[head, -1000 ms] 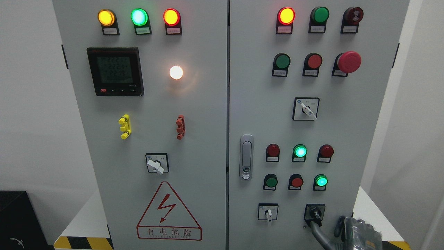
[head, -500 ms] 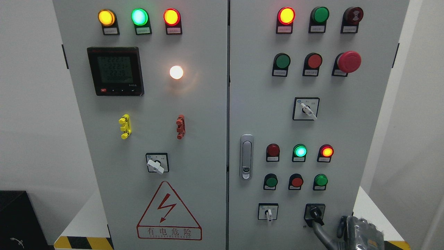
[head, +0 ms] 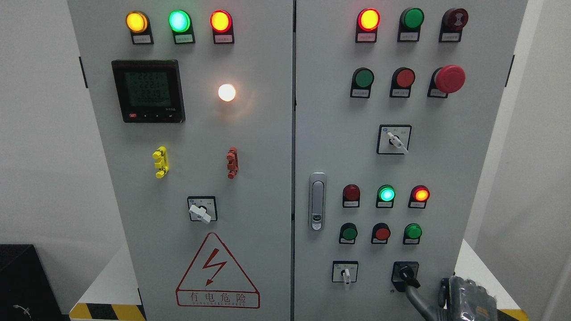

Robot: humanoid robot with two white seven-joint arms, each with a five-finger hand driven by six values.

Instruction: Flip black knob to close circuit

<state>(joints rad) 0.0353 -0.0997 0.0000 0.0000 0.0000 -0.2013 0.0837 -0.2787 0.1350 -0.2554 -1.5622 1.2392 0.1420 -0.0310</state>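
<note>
My right hand (head: 466,296) sat at the bottom right, mostly cut off by the frame edge; one grey finger (head: 417,298) reached up to the black knob (head: 407,275), low on the cabinet's (head: 285,133) right door. I could not tell whether my other fingers were curled or spread.

Your right hand (head: 466,298) sits low at the bottom right edge — one grey finger (head: 417,301) stretched up and leftward, the rest partly cut off. Left arm isn't showing.
</note>
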